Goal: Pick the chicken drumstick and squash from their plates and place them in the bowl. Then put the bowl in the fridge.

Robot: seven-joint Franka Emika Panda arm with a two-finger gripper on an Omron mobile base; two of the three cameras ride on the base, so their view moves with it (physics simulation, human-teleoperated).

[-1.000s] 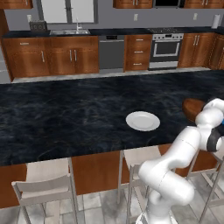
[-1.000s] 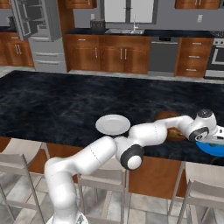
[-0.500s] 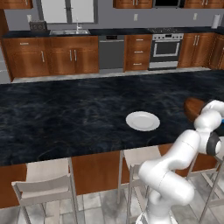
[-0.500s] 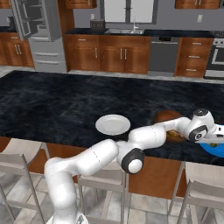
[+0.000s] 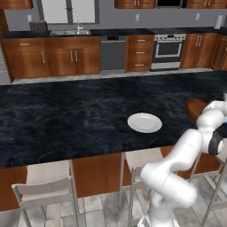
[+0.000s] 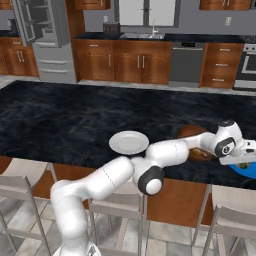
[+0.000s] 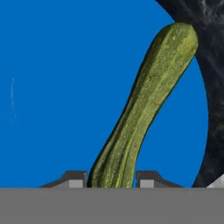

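The pincer [image 7: 111,179] was narrowed onto the squash [image 7: 144,109]: in the hand view its two dark fingertips [image 7: 75,178] stood hard against either side of the vegetable, with no gap visible, so it was pinching the squash. Whether the squash had left the surface could not be told.

The squash lay over the blue plate [image 7: 57,87], one end reaching toward the plate's rim, where the dark marbled tabletop [image 7: 214,78] began.

In the right base view the blue plate [image 6: 246,169] sat at the near edge of the tabletop [image 6: 75,125], with the pincer [image 6: 243,161] directly over it. The bowl [image 6: 196,143] stood just beside the blue plate, on its side toward the white plate [image 6: 129,142], and was partly hidden by the arm. The white plate lay farther along from the blue plate, beyond the bowl, with nothing on it. No chicken drumstick could be made out. The fridge [image 6: 42,40] stood far from the blue plate, across the room.
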